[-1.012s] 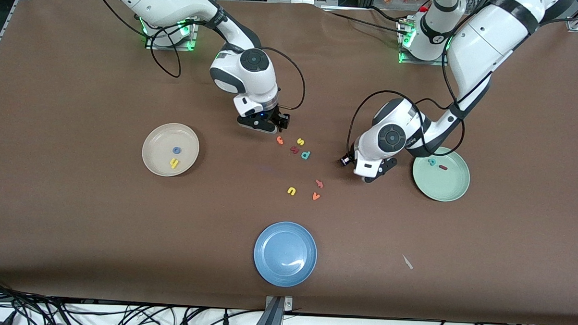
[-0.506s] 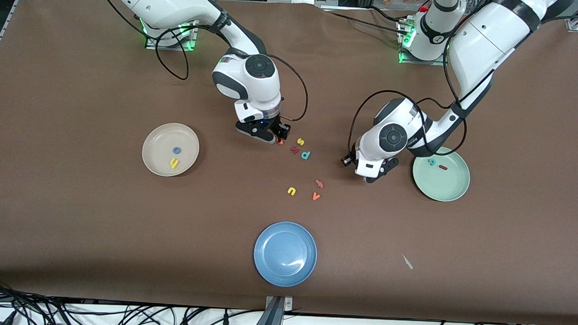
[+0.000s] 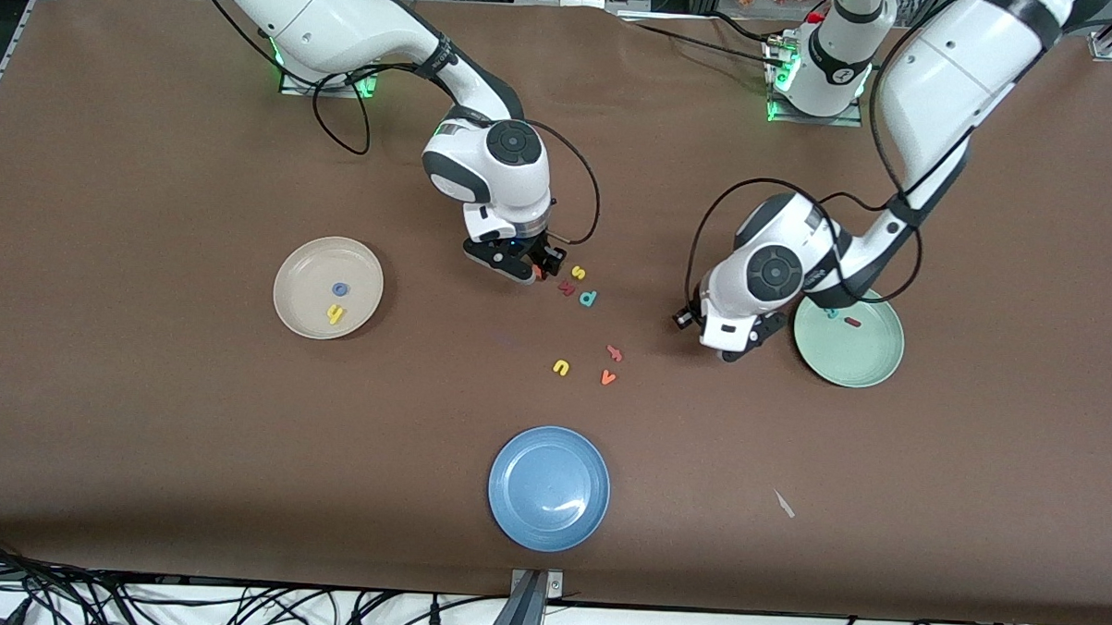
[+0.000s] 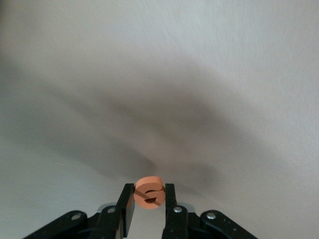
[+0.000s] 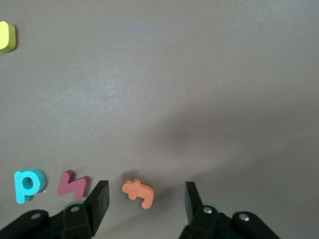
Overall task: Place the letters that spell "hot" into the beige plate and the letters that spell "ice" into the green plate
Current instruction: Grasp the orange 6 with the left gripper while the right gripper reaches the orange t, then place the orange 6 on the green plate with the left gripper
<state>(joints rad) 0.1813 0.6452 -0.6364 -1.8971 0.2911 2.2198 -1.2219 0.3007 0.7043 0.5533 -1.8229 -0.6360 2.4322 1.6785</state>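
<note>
My left gripper (image 4: 148,189) is shut on the orange e (image 4: 148,192) and hangs over the table beside the green plate (image 3: 852,362). In the front view that gripper (image 3: 738,348) hides the e. The teal c (image 3: 832,312) and dark red i (image 3: 853,322) lie in the green plate. My right gripper (image 5: 146,188) stands open low around the orange t (image 5: 137,192), which lies flat on the table between its fingers. From the front, the gripper (image 3: 531,273) partly covers the t (image 3: 540,272). The beige plate (image 3: 361,271) holds the blue o (image 3: 339,288) and yellow h (image 3: 336,315).
Close to the t lie a yellow s (image 3: 577,273), a dark red x-like letter (image 3: 567,288) and a teal p-shaped letter (image 3: 588,299). Nearer the front camera are a yellow u (image 3: 561,367), a salmon letter (image 3: 614,353), an orange v (image 3: 608,378) and a blue plate (image 3: 549,488).
My right gripper has moved toward the front camera and come down around the orange t. My left arm has shifted toward the green plate.
</note>
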